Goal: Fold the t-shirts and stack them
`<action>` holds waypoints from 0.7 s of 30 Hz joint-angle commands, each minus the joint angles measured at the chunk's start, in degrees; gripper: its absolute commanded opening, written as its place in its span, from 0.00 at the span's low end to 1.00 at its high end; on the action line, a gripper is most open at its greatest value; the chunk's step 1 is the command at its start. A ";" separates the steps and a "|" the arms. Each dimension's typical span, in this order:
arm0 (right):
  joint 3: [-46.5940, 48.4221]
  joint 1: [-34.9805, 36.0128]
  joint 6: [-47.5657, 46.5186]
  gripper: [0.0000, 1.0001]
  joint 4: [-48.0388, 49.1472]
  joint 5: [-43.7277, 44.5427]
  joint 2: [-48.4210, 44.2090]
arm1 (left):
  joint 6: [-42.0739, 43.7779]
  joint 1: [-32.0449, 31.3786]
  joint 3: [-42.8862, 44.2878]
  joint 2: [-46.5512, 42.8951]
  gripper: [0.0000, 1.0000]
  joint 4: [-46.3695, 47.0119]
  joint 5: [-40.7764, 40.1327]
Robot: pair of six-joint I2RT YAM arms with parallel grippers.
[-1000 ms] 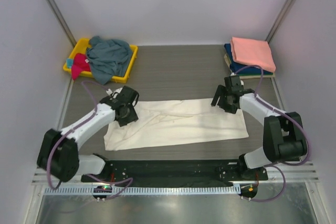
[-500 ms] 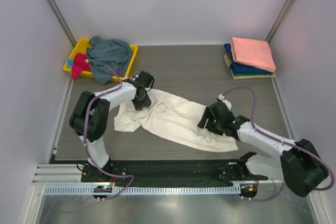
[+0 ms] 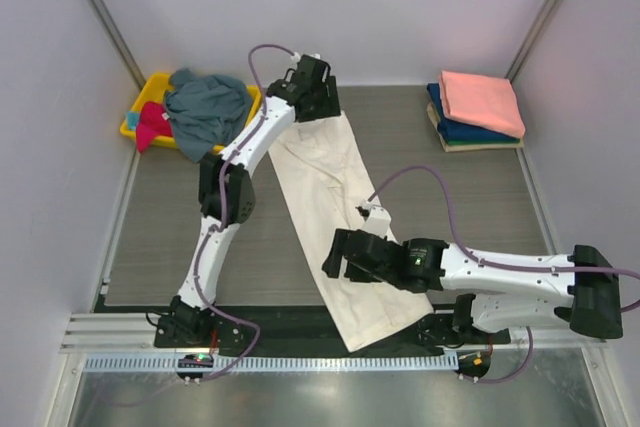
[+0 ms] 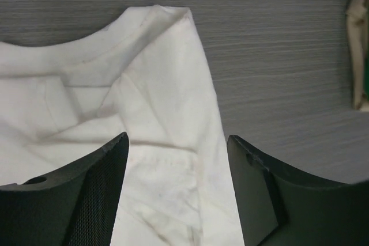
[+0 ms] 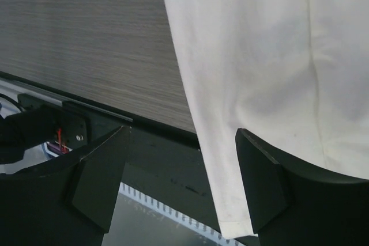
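Here the cream-white t-shirt (image 3: 320, 177) lies long, narrow, creased.

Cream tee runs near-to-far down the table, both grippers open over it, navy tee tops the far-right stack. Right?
No: the salmon-pink tee is on top, the navy tee under it, per the top external view. The cream tee does run near-to-far, left gripper and right gripper open over it.
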 commanded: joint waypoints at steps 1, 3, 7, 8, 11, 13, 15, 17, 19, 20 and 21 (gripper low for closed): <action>7.53 -0.77 -5.87 0.81 -4.29 11.68 0.24 | 7.41 -0.21 -1.38 -17.29 0.71 -1.41 2.43; 13.31 -3.05 -12.35 0.82 -5.78 13.29 2.25 | 7.67 -0.21 -10.60 -24.88 0.73 -1.58 -1.60; 22.21 -14.03 -23.44 0.82 -5.44 10.57 10.15 | 5.13 -0.12 -27.73 -43.52 0.74 -5.44 -9.60; 26.75 -18.14 -25.82 0.82 -5.09 8.13 12.53 | 4.52 -0.03 -31.86 -51.91 0.74 -5.54 -10.48; 37.20 -23.34 -34.17 0.81 -4.73 5.04 23.60 | 3.02 -0.12 -49.09 -67.83 0.74 -4.66 -11.98; 42.33 -24.76 -38.84 0.81 -4.47 5.29 32.04 | 2.05 -0.12 -58.94 -75.08 0.74 -6.06 -13.56; 50.15 -26.26 -42.17 0.80 -4.21 5.83 40.53 | 2.66 -0.12 -66.92 -84.49 0.74 -7.73 -13.57; 58.38 -27.14 -44.11 0.80 -4.21 4.42 46.54 | 2.05 -0.12 -71.87 -90.55 0.74 -8.78 -13.92; 63.69 -28.02 -45.78 0.80 -4.38 3.89 54.42 | -1.35 -0.12 -79.49 -99.69 0.74 -7.92 -11.83; 68.50 -28.54 -45.88 0.80 -4.56 1.89 56.65 | -2.07 -0.21 -81.80 -102.68 0.74 -5.56 -9.72; 70.90 -29.33 -46.14 0.79 -4.38 -0.13 59.37 | -2.60 -0.21 -84.17 -108.10 0.74 -4.67 -8.22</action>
